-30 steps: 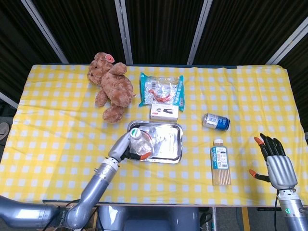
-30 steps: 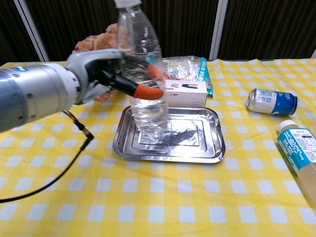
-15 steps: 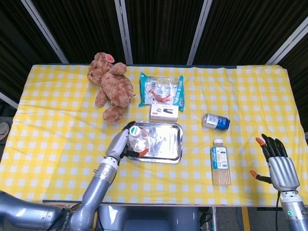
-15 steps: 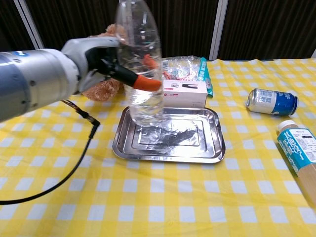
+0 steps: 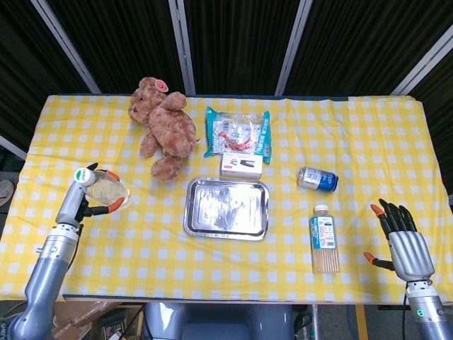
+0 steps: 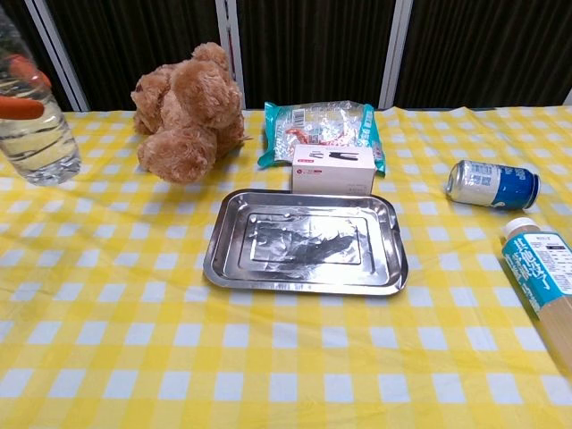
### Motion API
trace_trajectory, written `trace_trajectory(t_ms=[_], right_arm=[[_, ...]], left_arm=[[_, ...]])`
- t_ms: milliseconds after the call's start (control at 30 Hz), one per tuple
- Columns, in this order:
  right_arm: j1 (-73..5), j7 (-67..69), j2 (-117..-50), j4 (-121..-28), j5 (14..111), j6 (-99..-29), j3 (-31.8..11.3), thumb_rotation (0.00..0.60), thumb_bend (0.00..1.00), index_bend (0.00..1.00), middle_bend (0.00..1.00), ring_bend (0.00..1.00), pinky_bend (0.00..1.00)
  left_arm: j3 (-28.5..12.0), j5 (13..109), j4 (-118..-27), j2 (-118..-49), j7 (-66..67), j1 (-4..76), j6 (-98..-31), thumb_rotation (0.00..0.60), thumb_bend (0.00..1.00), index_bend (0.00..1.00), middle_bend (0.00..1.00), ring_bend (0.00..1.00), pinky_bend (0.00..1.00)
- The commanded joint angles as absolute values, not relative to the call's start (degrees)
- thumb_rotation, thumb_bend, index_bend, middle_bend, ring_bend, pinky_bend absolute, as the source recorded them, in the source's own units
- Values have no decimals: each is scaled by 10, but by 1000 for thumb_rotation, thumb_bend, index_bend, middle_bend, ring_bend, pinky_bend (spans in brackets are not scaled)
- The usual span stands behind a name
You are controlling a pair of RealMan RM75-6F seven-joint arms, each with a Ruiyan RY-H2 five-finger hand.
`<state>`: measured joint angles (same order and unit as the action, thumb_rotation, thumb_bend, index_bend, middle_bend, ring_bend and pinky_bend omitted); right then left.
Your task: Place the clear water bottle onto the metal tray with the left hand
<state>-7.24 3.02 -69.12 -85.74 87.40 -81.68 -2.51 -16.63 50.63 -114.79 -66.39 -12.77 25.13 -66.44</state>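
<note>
The clear water bottle [image 5: 106, 191], with a white and green cap, is gripped upright in my left hand [image 5: 76, 204] above the table's left side, well left of the metal tray [image 5: 192, 225]. In the chest view the bottle [image 6: 34, 134] shows at the far left edge with an orange fingertip [image 6: 20, 107] across it. The tray [image 6: 223, 268] lies in the middle of the table with nothing on it. At the front right corner my right hand [image 5: 402, 244] is open, its fingers spread and holding nothing.
A brown teddy bear [image 5: 164, 127] lies behind and left of the tray. A snack packet [image 5: 239, 132] and a small white box [image 5: 241, 165] sit behind it. To its right are a blue can [image 5: 317, 178] on its side and a tan drink bottle [image 5: 324, 242].
My left hand has carried the bottle from above the tray far to the left, away from it. The tray is now bare. The right hand has hardly moved.
</note>
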Motion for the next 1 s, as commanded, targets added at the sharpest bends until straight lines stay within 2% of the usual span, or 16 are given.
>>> trace_trajectory(t_ms=[33, 233, 400, 700, 867, 1000], right_arm=[[-74, 27, -693, -858, 874, -813, -25, 600, 49, 97, 0, 0, 0], [-74, 29, -694, -856, 871, -814, -27, 600, 50, 97, 0, 0, 0], [-74, 38, -690, -854, 869, -815, -29, 600, 50, 97, 0, 0, 0], [-74, 52, -687, -850, 869, -815, -29, 600, 49, 97, 0, 0, 0], [-73, 56, -685, -850, 870, -817, -29, 600, 50, 97, 0, 0, 0], [-73, 56, -685, -849, 868, -817, -29, 600, 50, 97, 0, 0, 0]], left_arm=[[-156, 556, -1098, -632, -204, 218, -611, 600, 396, 554, 533, 35, 16], [-156, 547, -1083, -683, -168, 253, -590, 600, 397, 556, 534, 35, 16], [-165, 514, -1107, -739, -93, 301, -592, 600, 397, 556, 534, 35, 16], [-198, 403, -1154, -873, 112, 416, -679, 600, 397, 557, 534, 35, 16], [-220, 346, -1112, -964, 178, 473, -718, 600, 401, 559, 535, 35, 16], [-241, 317, -1055, -1029, 176, 504, -711, 600, 406, 560, 536, 35, 16]])
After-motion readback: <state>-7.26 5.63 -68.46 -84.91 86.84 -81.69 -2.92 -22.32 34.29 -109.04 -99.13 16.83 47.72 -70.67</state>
